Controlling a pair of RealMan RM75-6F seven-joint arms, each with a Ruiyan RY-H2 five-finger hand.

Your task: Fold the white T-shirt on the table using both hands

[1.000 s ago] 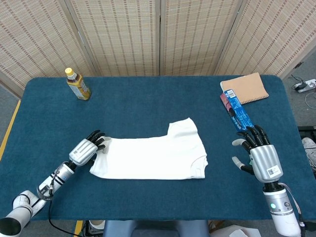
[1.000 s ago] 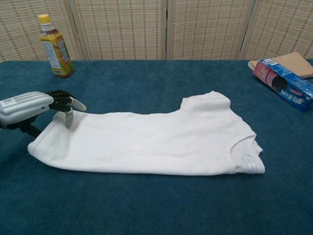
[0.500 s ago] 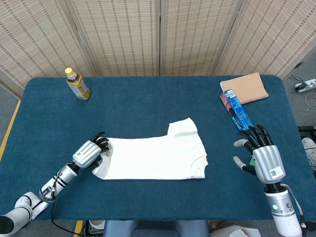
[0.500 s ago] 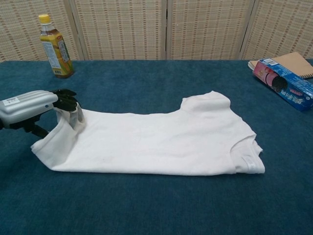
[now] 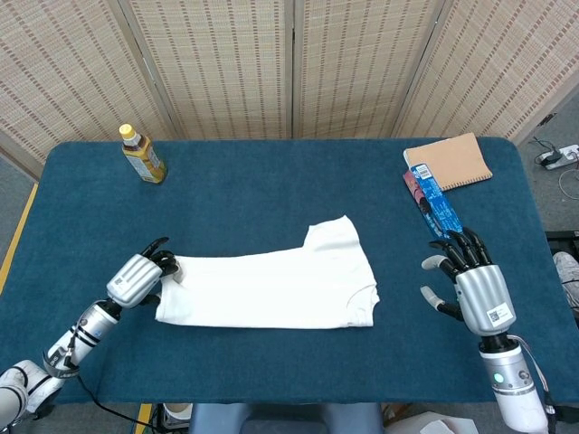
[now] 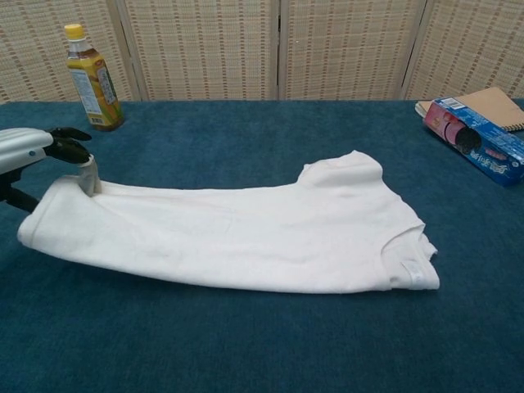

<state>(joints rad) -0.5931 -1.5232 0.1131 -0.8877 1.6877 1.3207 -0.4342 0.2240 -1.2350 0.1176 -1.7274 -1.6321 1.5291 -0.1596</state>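
1. In the head view, the white cotton T-shirt (image 5: 271, 289) lies in the middle of the table covered with dark blue cloth (image 5: 271, 190). It is already folded once along its length, with the collar end toward the robot's right and the hem end toward its left.
2. The left hand (image 5: 137, 276) is at the hem end, and its fingers pinch the far corner of the cloth there.
3. The right hand (image 5: 470, 280) is well apart from the shirt, beside its collar end. Its fingers are spread and it holds nothing.
4. Also on the table are a yellow tea bottle with a yellow cap (image 5: 142, 155), far left; a tan spiral notebook (image 5: 450, 163), far right; and a long blue and pink box (image 5: 434, 203) beside it.
5. In the chest view, the left hand (image 6: 33, 147) is only partly inside the picture. Its dark fingertips (image 6: 70, 135) hold the hem corner a little above the table, so the cloth rises toward them. The right hand does not show here.
6. I judge that the step in hand is pulling the shirt to the left by the hem end. The next move probably calls for pulling this end farther to the left, dragging the shirt along.
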